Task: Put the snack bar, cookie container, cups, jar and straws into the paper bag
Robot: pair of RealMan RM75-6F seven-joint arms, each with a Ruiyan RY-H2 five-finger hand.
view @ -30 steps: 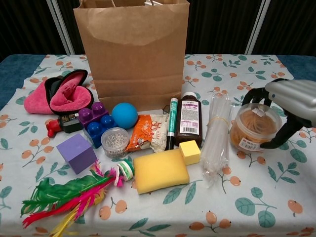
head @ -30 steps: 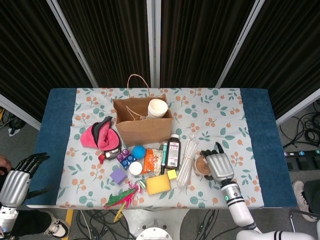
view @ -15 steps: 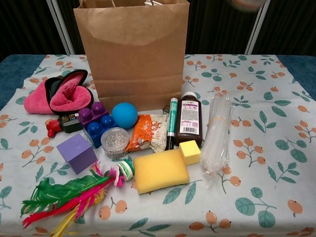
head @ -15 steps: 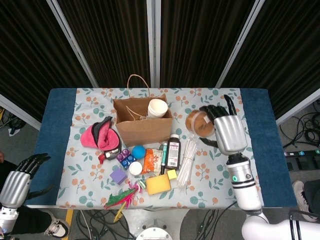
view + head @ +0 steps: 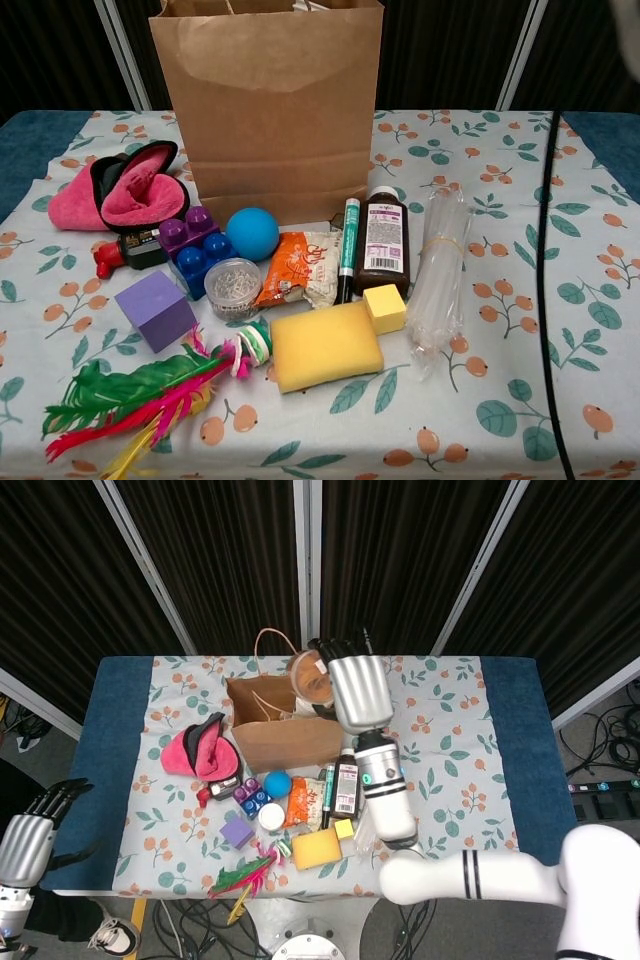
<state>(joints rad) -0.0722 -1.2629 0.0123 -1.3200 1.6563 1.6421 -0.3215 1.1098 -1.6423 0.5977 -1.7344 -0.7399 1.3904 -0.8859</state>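
Above the open mouth of the paper bag (image 5: 285,730), at the back middle of the tabletop (image 5: 500,770): right hand (image 5: 358,691) hanging in the air, fingers (image 5: 335,647) wrapped around the cookie container (image 5: 311,676), holding it tilted over the bag's right rim. Showing only in the head view; in the chest view, just a dark cable (image 5: 547,300) crossing the right side. Standing upright in front of the chest camera, the bag (image 5: 268,105) blocking any sight of what is inside. Lying on the flowered cloth right of the brown bottle (image 5: 384,243), the bundle of clear straws (image 5: 438,275), bound by a band and touched by nothing. Sitting in front of the bag, a blue ball (image 5: 251,233), an orange snack packet (image 5: 297,268), a green pen (image 5: 349,248), a yellow sponge (image 5: 325,345) and a purple cube (image 5: 154,309). Resting at the bag's left, a pink cloth (image 5: 120,188). Hanging off the tabletop's near left corner, left hand (image 5: 28,835), fingers spread apart and holding nothing.
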